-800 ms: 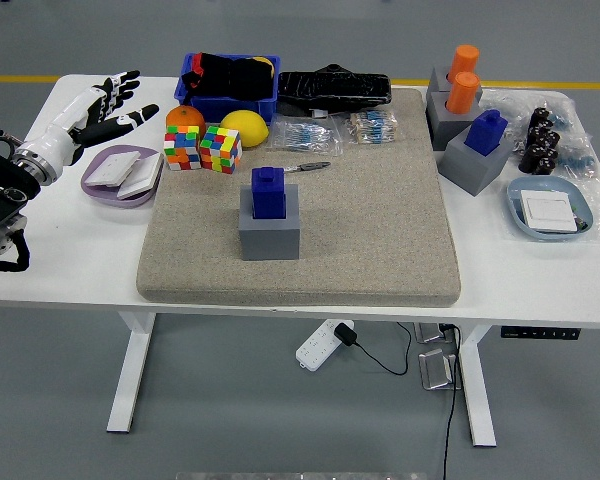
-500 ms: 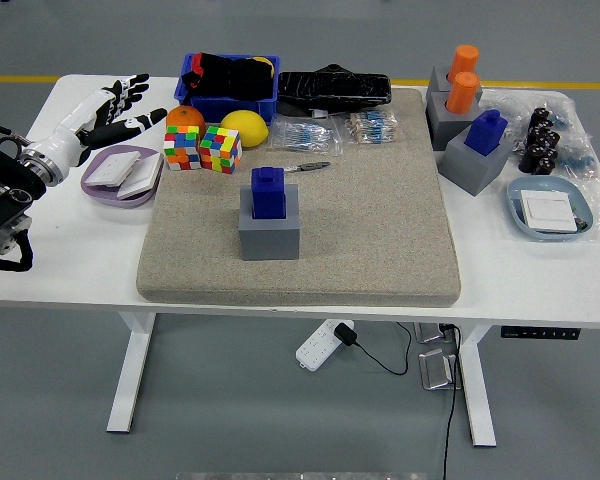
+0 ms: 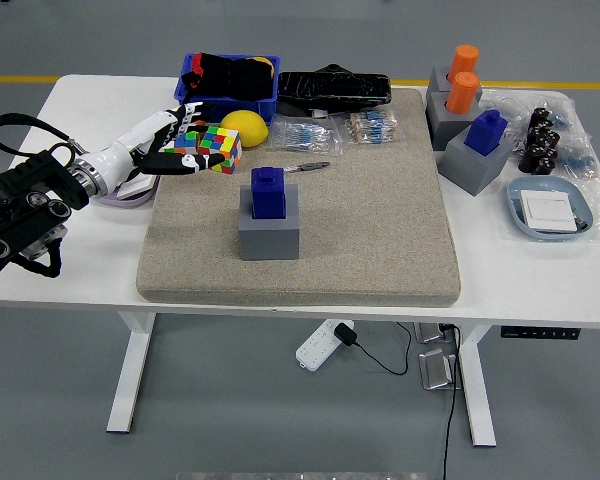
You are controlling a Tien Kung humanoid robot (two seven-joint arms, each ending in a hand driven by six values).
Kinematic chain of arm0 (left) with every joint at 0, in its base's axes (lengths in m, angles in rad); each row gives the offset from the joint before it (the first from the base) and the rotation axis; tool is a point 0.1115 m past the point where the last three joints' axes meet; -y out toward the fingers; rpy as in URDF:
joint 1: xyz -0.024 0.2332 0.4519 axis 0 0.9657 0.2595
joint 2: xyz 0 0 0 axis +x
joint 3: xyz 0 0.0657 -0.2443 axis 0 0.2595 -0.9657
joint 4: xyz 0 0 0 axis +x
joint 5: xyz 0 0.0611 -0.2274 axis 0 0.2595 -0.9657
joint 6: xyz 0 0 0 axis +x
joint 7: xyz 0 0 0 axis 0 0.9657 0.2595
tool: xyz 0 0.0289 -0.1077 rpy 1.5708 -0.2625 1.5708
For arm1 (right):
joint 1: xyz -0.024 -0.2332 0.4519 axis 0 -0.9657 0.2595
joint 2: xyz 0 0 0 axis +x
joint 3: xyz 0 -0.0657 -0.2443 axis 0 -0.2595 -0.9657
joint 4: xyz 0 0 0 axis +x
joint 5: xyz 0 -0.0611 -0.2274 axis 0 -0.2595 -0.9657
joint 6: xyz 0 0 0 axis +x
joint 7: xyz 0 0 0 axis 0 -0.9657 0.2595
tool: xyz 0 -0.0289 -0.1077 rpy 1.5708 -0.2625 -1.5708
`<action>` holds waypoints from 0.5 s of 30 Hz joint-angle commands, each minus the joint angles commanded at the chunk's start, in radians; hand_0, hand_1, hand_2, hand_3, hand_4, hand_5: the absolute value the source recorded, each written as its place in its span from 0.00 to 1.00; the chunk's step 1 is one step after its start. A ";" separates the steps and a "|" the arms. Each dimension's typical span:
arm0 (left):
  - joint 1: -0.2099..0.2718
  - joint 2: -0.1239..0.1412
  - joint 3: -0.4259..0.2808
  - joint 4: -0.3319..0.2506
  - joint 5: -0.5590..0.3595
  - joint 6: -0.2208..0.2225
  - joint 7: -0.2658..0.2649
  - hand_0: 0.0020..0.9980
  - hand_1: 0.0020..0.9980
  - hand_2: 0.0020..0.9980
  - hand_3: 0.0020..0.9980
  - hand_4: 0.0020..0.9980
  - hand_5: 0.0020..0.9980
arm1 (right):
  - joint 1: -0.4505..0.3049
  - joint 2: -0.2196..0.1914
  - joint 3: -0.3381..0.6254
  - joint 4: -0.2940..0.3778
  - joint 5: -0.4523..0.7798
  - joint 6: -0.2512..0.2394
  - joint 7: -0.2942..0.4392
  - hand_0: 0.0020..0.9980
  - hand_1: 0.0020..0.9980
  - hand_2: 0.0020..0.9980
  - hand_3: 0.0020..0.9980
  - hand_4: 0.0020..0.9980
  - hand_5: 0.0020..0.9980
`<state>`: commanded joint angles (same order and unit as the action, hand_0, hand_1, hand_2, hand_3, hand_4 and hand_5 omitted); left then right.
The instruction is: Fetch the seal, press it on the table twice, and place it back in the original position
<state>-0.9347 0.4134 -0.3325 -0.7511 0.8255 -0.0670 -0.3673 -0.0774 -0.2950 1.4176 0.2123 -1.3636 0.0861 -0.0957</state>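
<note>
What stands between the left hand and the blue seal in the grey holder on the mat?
Nothing visible. The left hand, fingers open, is over the mat's left edge by the cubes; bare mat lies between it and the blue seal.

white table (image 3: 70,270) | carries: beige mat (image 3: 380,230), blue bin (image 3: 225,102), purple plate (image 3: 130,195), blue plate (image 3: 550,222)

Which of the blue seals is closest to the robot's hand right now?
The blue seal in the gray holder mid-mat; the other blue seal sits far right, away from the left hand.
</note>
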 joint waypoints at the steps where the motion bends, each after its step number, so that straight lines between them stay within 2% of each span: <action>1: 0.000 -0.002 0.002 -0.003 0.001 -0.001 0.001 0.98 0.90 0.89 1.00 0.90 0.18 | 0.000 0.000 0.000 0.000 0.000 0.000 0.000 0.76 0.68 0.67 0.62 0.77 0.51; 3: -0.001 -0.008 0.006 -0.008 0.004 -0.002 0.002 0.95 0.89 0.88 1.00 0.91 0.15 | 0.000 0.000 -0.001 0.001 0.002 0.000 0.001 0.76 0.68 0.67 0.62 0.77 0.51; 15: 0.002 -0.041 0.026 -0.029 0.029 -0.003 0.016 0.95 0.88 0.87 1.00 0.92 0.13 | 0.001 0.002 -0.015 0.002 0.011 0.002 0.001 0.76 0.68 0.68 0.62 0.77 0.51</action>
<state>-0.9330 0.3724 -0.3066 -0.7797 0.8549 -0.0701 -0.3512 -0.0763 -0.2928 1.4022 0.2147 -1.3528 0.0878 -0.0945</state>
